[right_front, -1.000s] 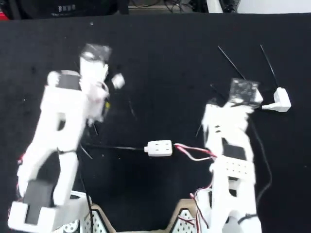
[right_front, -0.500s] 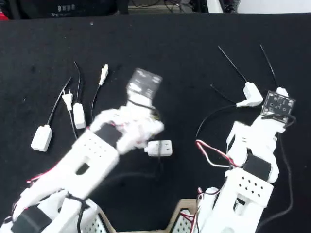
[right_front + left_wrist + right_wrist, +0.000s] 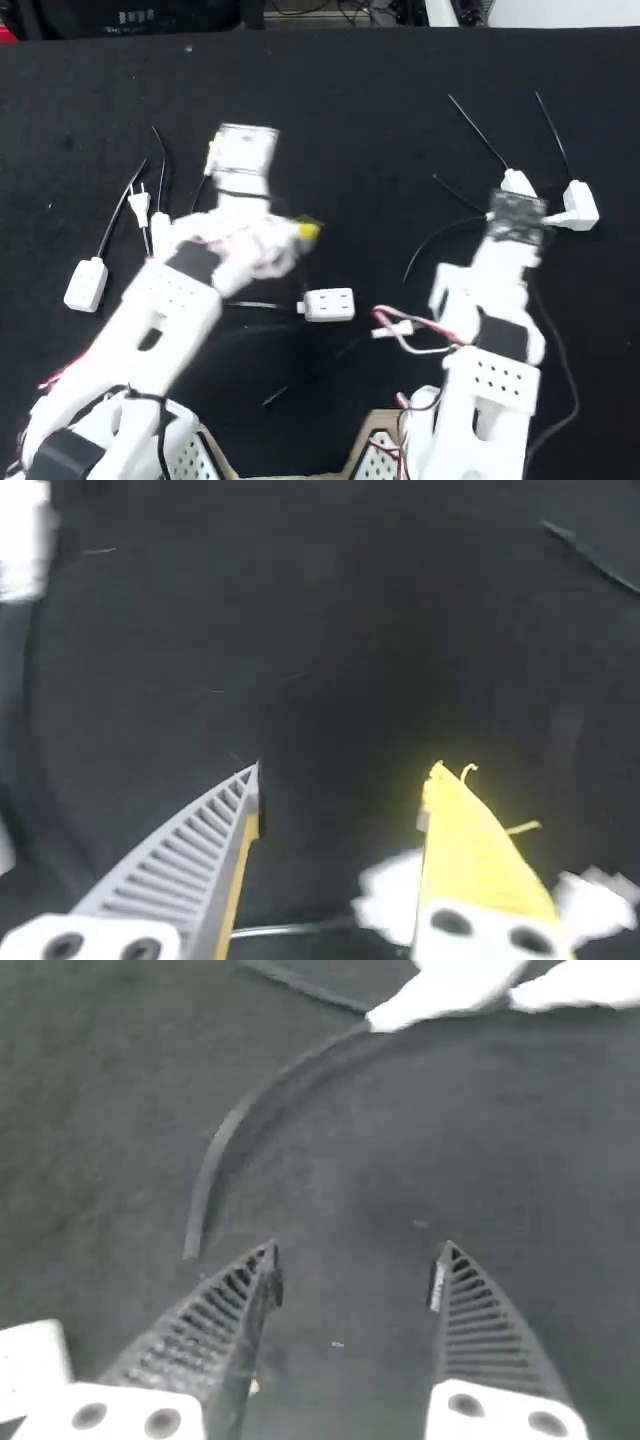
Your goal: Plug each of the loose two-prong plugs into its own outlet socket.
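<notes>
A black surface [image 3: 380, 120] carries a white outlet block [image 3: 328, 304]. Well to the left of the outlet block lies a white adapter [image 3: 86, 284]. A small two-prong plug [image 3: 139, 206] on a thin black cord lies left of the block and farther back. To the block's right and farther back, an inner plug [image 3: 517, 183] and an outer plug [image 3: 580, 206], both white, lie near each other, each trailing a black cord.
</notes>
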Motion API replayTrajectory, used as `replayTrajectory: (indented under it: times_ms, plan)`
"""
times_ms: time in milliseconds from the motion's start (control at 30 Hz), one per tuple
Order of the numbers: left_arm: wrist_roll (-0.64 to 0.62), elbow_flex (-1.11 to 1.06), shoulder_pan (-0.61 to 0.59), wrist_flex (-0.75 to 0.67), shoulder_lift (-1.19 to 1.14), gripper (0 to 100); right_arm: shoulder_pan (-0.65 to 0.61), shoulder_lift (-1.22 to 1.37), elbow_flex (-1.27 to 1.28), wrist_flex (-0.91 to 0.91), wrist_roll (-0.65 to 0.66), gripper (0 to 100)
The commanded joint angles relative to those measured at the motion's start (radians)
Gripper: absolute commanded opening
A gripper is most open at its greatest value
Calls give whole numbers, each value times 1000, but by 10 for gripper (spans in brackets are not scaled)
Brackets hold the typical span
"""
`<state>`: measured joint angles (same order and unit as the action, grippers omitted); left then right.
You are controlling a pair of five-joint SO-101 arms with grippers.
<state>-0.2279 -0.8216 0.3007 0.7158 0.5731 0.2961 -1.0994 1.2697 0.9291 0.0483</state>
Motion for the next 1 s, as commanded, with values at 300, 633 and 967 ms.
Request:
replayTrajectory:
  times_ms: [300,633,967]
  plan:
    - [-12,-306,-335,-184,23,213,-503,171,-39,98,83,237]
    - [-12,-381,-343,-301,28,213,-393,707,-470,463,117,237]
    - [-12,-383,-343,-301,31,213,-296,1132,-611,361,-46,234]
